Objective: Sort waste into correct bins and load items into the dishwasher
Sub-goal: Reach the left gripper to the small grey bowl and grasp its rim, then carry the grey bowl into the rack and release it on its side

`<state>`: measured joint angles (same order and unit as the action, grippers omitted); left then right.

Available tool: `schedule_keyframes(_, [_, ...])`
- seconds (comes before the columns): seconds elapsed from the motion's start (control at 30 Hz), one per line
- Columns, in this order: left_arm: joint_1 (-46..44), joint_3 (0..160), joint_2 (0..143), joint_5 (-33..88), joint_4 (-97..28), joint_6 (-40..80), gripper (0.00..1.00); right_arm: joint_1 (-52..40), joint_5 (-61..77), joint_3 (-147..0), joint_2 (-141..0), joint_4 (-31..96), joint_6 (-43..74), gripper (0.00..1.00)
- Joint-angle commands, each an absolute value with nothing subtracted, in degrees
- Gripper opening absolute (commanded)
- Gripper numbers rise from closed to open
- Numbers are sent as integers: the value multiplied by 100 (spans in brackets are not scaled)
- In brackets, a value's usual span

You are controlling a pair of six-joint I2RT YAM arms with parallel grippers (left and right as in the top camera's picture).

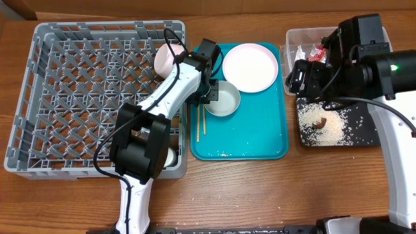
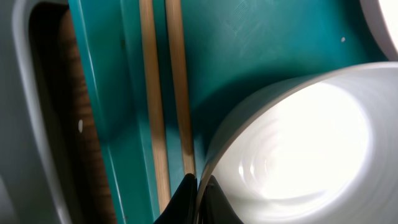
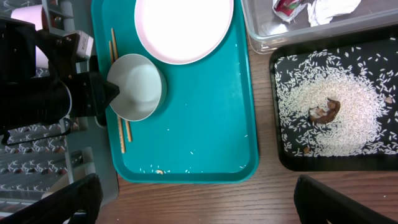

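The table [image 1: 260, 195] is showing brown wood grain with a soft sheen. The rack [image 1: 26, 97] is looking like matt grey moulded plastic. The teal tray [image 1: 260, 130] is gleaming as smooth plastic, with fine scuffs showing on its floor in the left wrist view. The plate [image 1: 250, 68] and the bowl [image 1: 226, 101] are shining smooth and glossy, possibly glazed ceramic or hard plastic. The chopsticks [image 2: 152, 93] are showing bare, matt wood with a fine grain. The tub [image 1: 292, 39] is looking like clear, glossy plastic. The black tray [image 1: 372, 130] is looking duller, also plastic. The rice [image 3: 323, 134] is looking dry and dull white, and the lump [image 3: 326, 111] rough and brown. The wrapper [image 3: 286, 7] is glinting like crinkled film, while the paper [image 3: 333, 7] is looking crumpled and matt.
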<state>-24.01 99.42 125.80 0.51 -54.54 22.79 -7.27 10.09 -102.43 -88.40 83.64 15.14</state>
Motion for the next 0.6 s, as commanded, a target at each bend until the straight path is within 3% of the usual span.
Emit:
schedule_keyframes(0.0, [-2438, 10141, 12501, -19, -5662, 2338, 4, -731, 987, -10313, -8766, 8346, 1494, 100])
schedule_keyframes(0.33, [-2423, 11085, 11126, -947, -7293, 2276, 4, -731, 987, -10313, -8766, 8346, 1494, 100])
schedule_keyframes(0.57, [-2386, 11085, 10151, -2799, -8578, 2602, 4, -731, 987, -10313, -8766, 8346, 1492, 100])
